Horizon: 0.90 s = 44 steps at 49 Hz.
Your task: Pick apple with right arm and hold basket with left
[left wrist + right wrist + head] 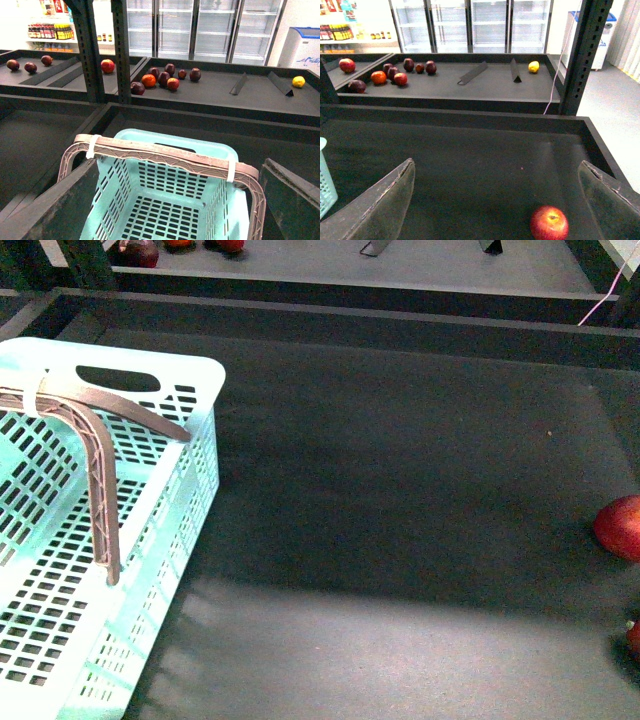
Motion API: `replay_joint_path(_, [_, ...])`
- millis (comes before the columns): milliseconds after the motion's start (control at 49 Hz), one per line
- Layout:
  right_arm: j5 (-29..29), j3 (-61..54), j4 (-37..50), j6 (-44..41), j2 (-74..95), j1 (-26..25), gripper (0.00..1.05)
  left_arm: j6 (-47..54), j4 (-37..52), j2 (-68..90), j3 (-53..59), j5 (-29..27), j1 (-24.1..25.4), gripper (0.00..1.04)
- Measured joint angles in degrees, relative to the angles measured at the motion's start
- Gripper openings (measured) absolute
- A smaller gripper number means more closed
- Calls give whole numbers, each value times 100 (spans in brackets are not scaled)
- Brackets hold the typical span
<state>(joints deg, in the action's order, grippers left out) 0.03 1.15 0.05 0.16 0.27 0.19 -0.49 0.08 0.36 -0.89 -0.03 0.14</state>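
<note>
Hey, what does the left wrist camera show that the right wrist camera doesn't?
Only the left wrist view looks down into the basket, with its brownish handle across the top. Only the right wrist view shows the apple, lying alone on the dark shelf, with just a sliver of the basket at the frame edge. Both show the far shelf's cluster of fruit, the yellow fruit and the glass-door fridges.
</note>
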Motion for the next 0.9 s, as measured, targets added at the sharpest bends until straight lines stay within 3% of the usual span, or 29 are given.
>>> replay_joint_path(714, [0,0,0,0,0,0,96,0,0,0,0,0,0,98])
replay_joint_path(755, [0,0,0,-2,0,0,96,-168,-247,125,-79,-321,-83,98])
replay_joint_path(796, [17,0,-2,0,0,0,96,-1161,-1613,931,-656,-1587,-546,98])
replay_joint_path(837, [7,0,-2,0,-4,0,96,-1996,-2483,1655,-1023,-2234,-752,98])
replay_joint_path(898, [7,0,-2,0,0,0,96,-2857,-2907,2133,-1134,-2522,-796,98])
